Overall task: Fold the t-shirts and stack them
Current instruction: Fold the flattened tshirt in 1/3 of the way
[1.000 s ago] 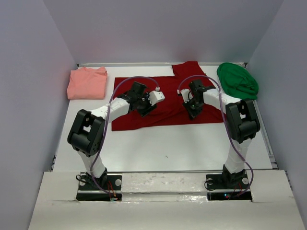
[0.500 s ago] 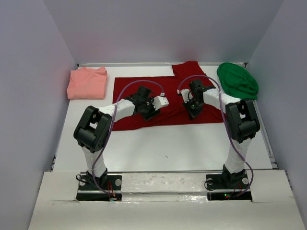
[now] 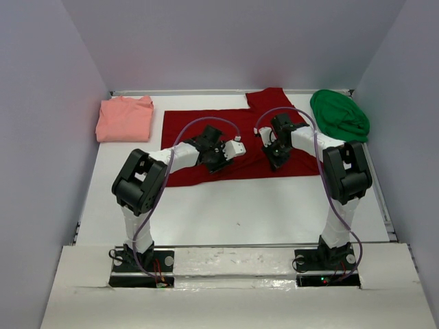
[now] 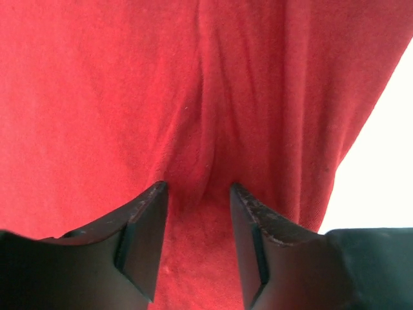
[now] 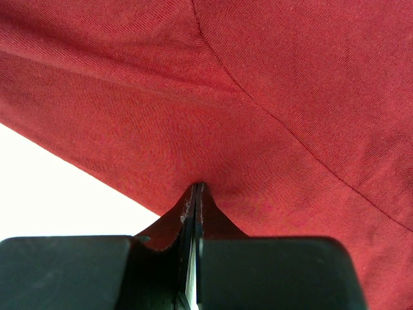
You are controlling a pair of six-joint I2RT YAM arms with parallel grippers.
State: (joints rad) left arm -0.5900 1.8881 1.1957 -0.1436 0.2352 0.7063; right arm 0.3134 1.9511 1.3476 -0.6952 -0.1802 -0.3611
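Both down on dark red t-shirt (image 3: 192,127): left tool (image 4: 197,190) spread astride a cloth ridge; right tool (image 5: 195,187) pressed together, pinching its fabric.

3 shirts on table (image 3: 240,212), in a row along the back: left shirt (image 3: 125,118) far L, mid shirt (image 3: 240,120) btw, right shirt (image 3: 339,115) far R. Left arm (image 3: 178,156) & right arm (image 3: 309,140) reach over mid shirt.

Plain dark red shirt (image 3: 243,122) in the middle, no pattern. Plain salmon-pink shirt (image 3: 125,118) at 10 o'clock. Plain bright green shirt (image 3: 339,116) at 2 o'clock. White table (image 3: 240,212) underneath. White and black left arm (image 3: 175,156) and right arm (image 3: 309,140), with purple cables (image 3: 199,118). Pale lilac-grey walls (image 3: 226,41).
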